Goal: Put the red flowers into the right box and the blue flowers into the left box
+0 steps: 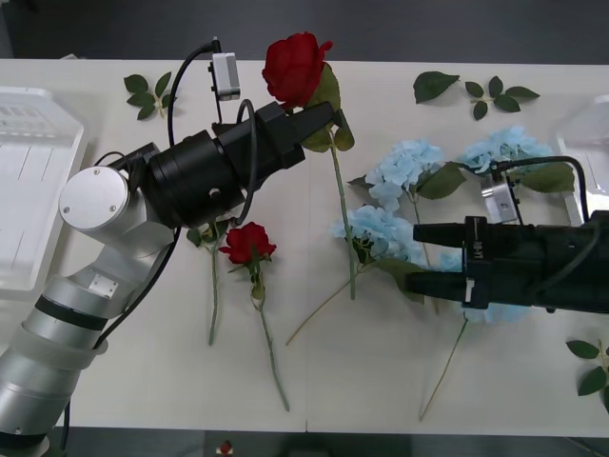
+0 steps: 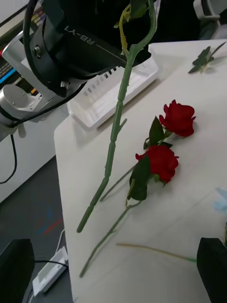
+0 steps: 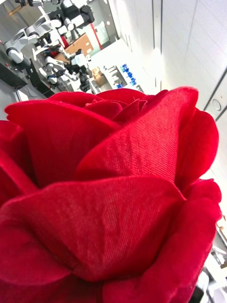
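My left gripper (image 1: 322,122) is shut on the stem of a red flower (image 1: 295,65) just under its bloom and holds it tilted above the table's middle. The bloom (image 3: 113,199) looms close in the left wrist view, and the long stem (image 2: 117,123) hangs down over the table. Two more red flowers (image 2: 178,118) (image 2: 161,162) lie on the table, one of them (image 1: 247,243) just below the left arm. Blue flowers (image 1: 404,167) (image 1: 500,148) (image 1: 376,228) lie right of centre. My right gripper (image 1: 421,258) hovers open over them. The left box (image 1: 29,171) is at the far left, the right box (image 1: 585,133) at the right edge.
Loose green leaf sprigs lie at the back left (image 1: 147,93), the back right (image 1: 436,86) (image 1: 500,95) and near the front right corner (image 1: 595,367). The table's front edge (image 1: 304,427) runs close below the flower stems.
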Robot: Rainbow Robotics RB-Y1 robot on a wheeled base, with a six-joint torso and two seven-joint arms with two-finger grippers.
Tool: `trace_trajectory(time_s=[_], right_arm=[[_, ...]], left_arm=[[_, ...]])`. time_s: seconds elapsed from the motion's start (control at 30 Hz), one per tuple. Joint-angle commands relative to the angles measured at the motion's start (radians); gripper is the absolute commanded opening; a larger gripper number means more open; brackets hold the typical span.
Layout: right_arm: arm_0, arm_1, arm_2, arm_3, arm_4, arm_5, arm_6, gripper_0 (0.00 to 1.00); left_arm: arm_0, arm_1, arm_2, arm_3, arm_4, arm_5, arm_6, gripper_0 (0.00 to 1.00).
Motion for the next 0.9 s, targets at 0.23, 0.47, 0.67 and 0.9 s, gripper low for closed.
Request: trace_trajectory(time_s=[0.23, 0.47, 0.67, 0.9], right_arm=[[-0.048, 0.211, 0.058, -0.027, 0.136, -0.086, 0.042, 1.0], [-0.068, 0.317, 0.059, -0.027, 0.194, -0.11, 0.026, 1.0], [-0.071, 0.341, 0.062, -0.027, 0.243, -0.113, 0.019, 0.65], [-0.073, 0.351, 0.079, -0.027, 0.243, -0.141, 0.006, 0.0]], left_arm=[[-0.04, -0.013, 0.021, -0.032, 0.008, -0.006, 0.027, 0.0], [-0.04, -0.011, 0.022, -0.032, 0.008, -0.008, 0.029, 0.0], [-0.04, -0.011, 0.022, -0.032, 0.008, -0.008, 0.032, 0.0], [-0.04, -0.011, 0.022, -0.031, 0.008, -0.008, 0.032, 0.0]])
